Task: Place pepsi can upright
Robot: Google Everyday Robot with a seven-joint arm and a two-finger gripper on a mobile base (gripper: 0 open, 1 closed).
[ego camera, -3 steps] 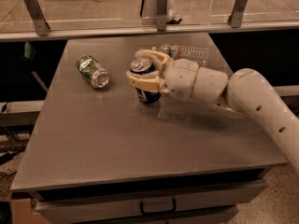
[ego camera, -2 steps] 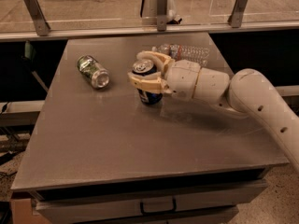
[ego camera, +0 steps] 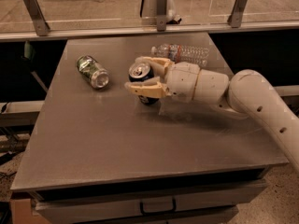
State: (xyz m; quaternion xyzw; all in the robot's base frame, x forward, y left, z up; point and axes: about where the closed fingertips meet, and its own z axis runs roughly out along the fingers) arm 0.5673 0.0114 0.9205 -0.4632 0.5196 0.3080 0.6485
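With the gripper (ego camera: 134, 74) fingers (ego camera: 142, 89) opening around the can (ego camera: 139, 71), near-upright mid-table (ego camera: 140, 143) by the bottle (ego camera: 184, 54), it should keep the base flat and part both fingers evenly to avoid tipping it.

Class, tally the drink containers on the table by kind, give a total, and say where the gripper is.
Cans: 2 (pepsi can, green can)
Plastic bottles: 1 (clear bottle)
Total: 3
Gripper: opening around the pepsi can, between the green can and the clear bottle.
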